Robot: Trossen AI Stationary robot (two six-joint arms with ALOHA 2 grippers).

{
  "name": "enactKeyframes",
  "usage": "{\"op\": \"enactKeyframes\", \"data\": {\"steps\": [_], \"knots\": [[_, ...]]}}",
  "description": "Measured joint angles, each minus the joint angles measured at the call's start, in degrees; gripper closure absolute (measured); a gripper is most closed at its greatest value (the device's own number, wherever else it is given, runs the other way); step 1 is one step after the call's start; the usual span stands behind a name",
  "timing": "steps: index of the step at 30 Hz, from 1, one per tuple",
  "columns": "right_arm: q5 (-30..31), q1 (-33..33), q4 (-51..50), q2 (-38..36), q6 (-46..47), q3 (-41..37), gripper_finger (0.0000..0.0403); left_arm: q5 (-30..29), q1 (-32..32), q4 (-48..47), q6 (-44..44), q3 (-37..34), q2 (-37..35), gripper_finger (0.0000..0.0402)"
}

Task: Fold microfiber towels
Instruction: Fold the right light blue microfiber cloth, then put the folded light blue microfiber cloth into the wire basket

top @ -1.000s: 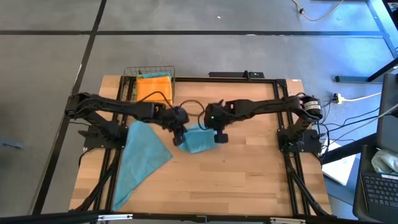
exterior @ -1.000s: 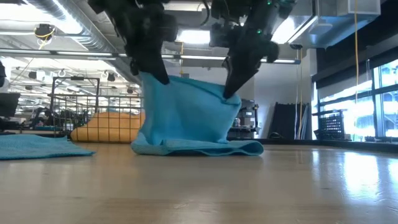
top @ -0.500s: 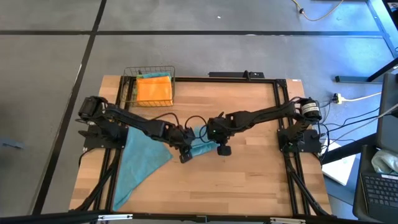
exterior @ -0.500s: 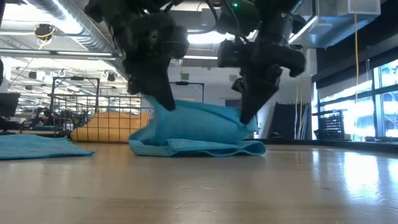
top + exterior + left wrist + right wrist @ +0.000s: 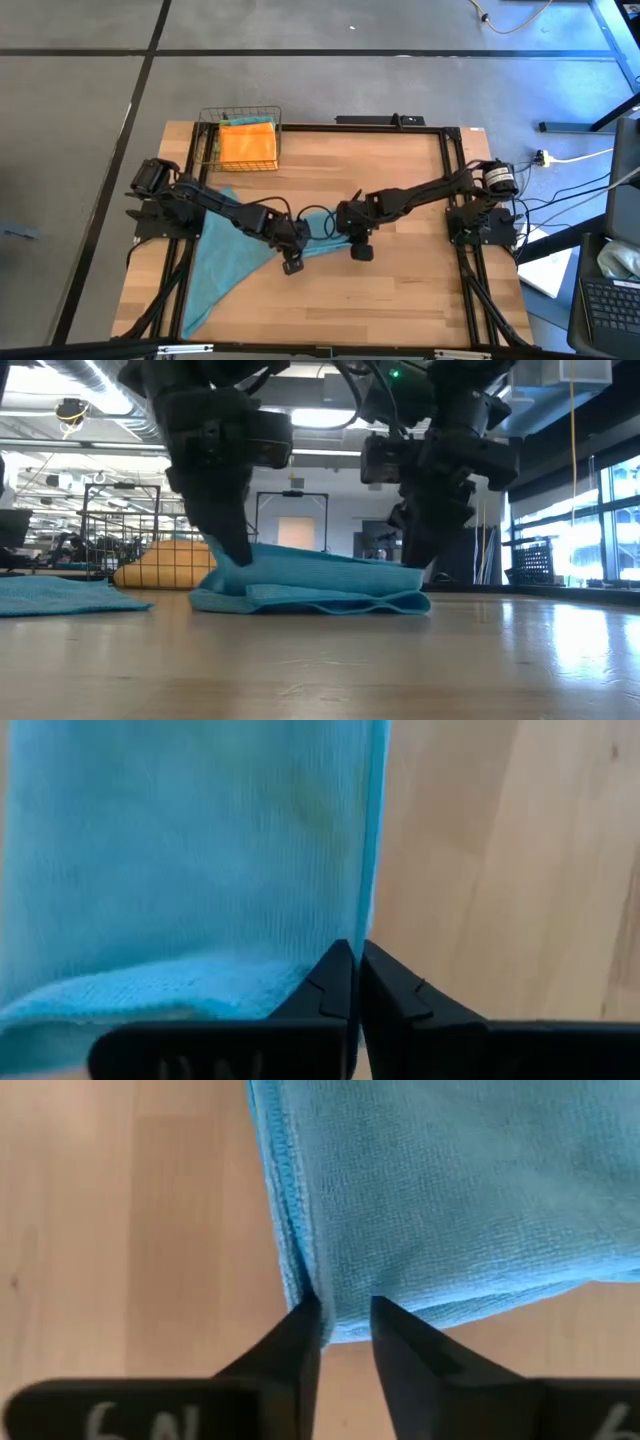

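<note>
Folding step: I have both grippers low at the table's middle, at the two near corners of the folded teal towel [image 5: 310, 582], so the top layer lies flat over the lower one
Left gripper [image 5: 356, 970]: fingers shut tight on the towel's corner edge; I judge it is pinned there to keep the fold square
Right gripper [image 5: 345, 1330]: fingers a little parted, astride the towel's other corner; whether it is gripping or letting go I cannot tell
Folded teal towel, position: flat on the wooden table [image 5: 400, 290] between the two grippers, mostly hidden under them from above; the low view shows stacked layers with edges nearly flush
Second teal towel [image 5: 222, 258]: spread loose toward the table's left side, under the left arm, one end trailing to the near edge; I judge it waits its turn
Wire basket [image 5: 241, 132]: stands at the far left corner; holds the orange towel [image 5: 247, 143], folded flat; a teal cloth also visible inside, behind it
Lime green towel: not in view
</note>
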Motion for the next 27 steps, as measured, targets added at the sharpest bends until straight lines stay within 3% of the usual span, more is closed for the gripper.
{"op": "enactKeyframes", "data": {"steps": [5, 14, 23, 27], "knots": [[0.2, 0.4, -2.5, 0.1, 2.5, -0.4, 0.0273, 0.7, -1.6, -2.8, -1.6, -0.2, -0.1, 0.0355], [-0.5, -1.1, -3.4, -7.2, 4.0, -0.2, 0.0271, -0.8, -2.3, -9.0, -6.0, -0.1, -2.7, 0.0258], [3.1, -5.6, -2.5, -11.4, 5.6, -0.1, 0.0268, -6.1, 0.2, -15.1, -11.0, -0.1, -8.9, 0.025], [-1.9, -10.1, 1.1, -8.6, 12.4, -1.3, 0.0239, -7.1, 1.5, -15.1, -16.6, -0.1, -12.0, 0.0251]]}}
